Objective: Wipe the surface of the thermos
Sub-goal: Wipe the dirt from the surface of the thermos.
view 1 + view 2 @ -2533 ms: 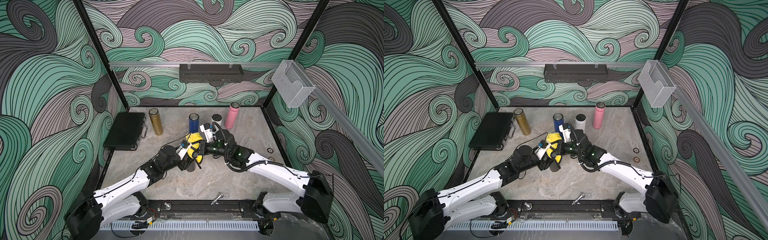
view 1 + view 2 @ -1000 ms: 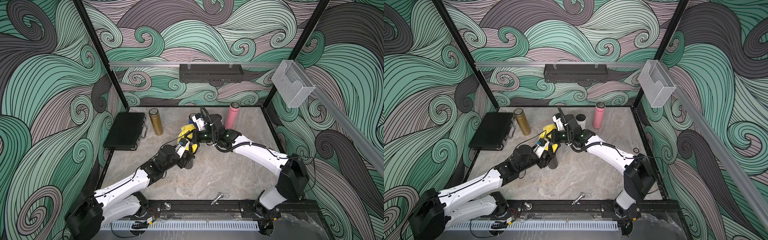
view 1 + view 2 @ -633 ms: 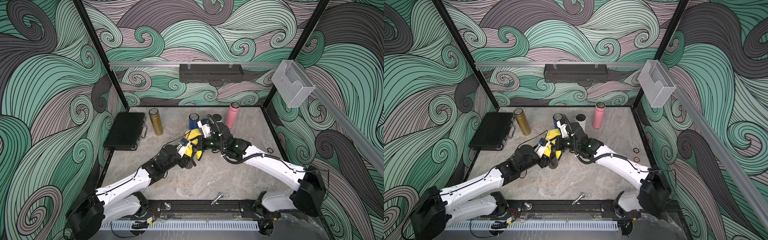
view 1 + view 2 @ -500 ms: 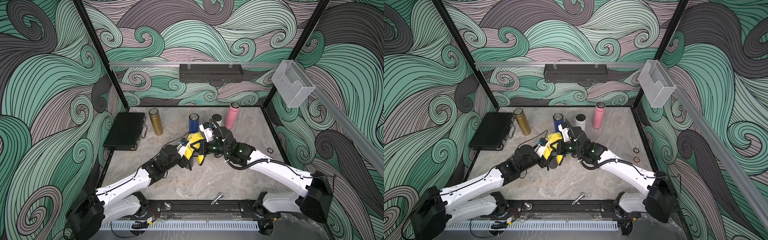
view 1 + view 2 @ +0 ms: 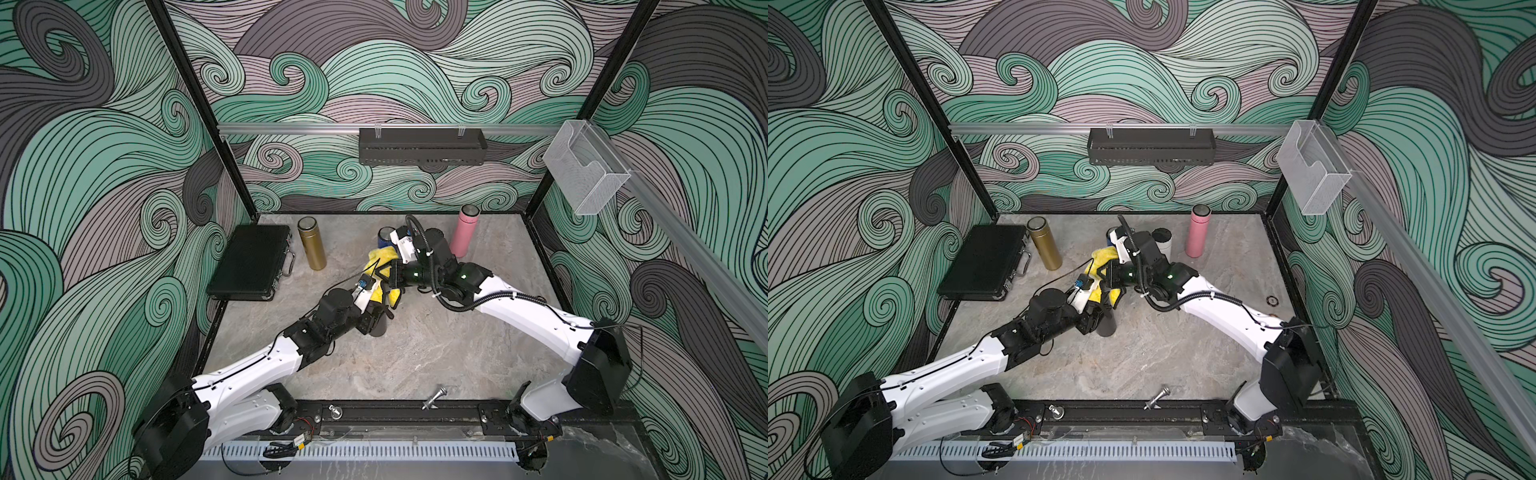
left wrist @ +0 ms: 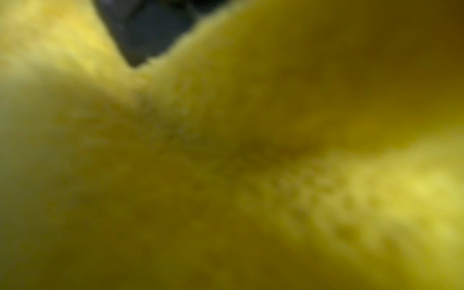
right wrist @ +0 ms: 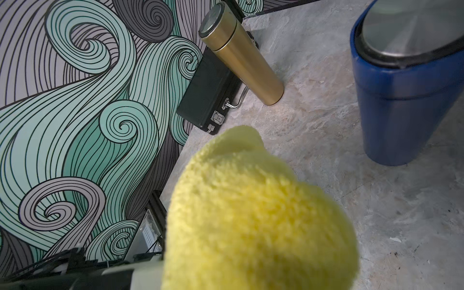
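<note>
A black thermos [image 5: 379, 327] [image 5: 1107, 327] stands mid-table, and only its lower part shows in both top views. My left gripper [image 5: 375, 309] [image 5: 1097, 312] is shut on its upper body. My right gripper [image 5: 391, 282] [image 5: 1108, 277] is shut on a fluffy yellow cloth [image 5: 381, 266] [image 5: 1100, 255], which drapes over the thermos top and the left fingers. That cloth [image 6: 226, 163] fills the left wrist view, so the jaws are hidden. The yellow cloth [image 7: 261, 213] also covers the right jaws in the right wrist view.
A gold thermos [image 5: 311, 246] [image 7: 243, 55], a blue thermos [image 5: 384, 239] [image 7: 401, 88], a white thermos [image 5: 1163, 241] and a pink thermos [image 5: 466, 232] stand along the back. A black case [image 5: 251, 262] lies at the left wall. A metal bolt [image 5: 434, 397] lies by the front rail.
My right gripper has swept the cloth over the thermos, coming toward the front and then going back toward the rear. The left gripper has kept the thermos in place.
</note>
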Robot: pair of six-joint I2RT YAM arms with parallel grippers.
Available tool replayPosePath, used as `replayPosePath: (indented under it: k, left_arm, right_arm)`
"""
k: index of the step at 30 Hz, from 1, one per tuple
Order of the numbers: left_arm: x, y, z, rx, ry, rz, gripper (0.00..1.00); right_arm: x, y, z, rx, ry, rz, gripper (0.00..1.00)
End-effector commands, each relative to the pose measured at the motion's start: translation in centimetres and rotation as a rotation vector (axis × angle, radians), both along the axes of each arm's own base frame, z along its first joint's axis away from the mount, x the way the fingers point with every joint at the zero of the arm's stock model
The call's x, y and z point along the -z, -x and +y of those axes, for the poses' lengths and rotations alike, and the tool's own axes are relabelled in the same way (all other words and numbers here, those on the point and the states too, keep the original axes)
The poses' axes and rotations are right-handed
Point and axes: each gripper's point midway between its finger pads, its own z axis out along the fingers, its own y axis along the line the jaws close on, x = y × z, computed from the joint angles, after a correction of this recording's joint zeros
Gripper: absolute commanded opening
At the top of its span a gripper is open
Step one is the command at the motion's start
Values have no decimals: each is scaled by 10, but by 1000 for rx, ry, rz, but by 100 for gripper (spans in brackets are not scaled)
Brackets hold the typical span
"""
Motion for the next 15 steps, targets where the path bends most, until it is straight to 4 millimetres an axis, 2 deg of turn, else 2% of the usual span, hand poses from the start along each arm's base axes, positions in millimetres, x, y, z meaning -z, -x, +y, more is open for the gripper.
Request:
replayPosePath:
  k: [1, 4, 10, 15]
  left_arm:
    - [-10, -3, -7, 15, 22, -8, 0]
    - [-10, -5, -6, -3, 24, -10, 0]
    - [-7, -11, -5, -30, 13, -6, 0]
    - [-8, -12, -3, -44, 10, -6, 0]
  right_arm:
    - [-3, 1, 7, -38, -4, -1, 0]
    - [0, 12, 5, -42, -12, 11, 0]
    - [4, 46, -21, -26, -9, 16, 0]
    - [3, 64, -60, 40, 10, 2, 0]
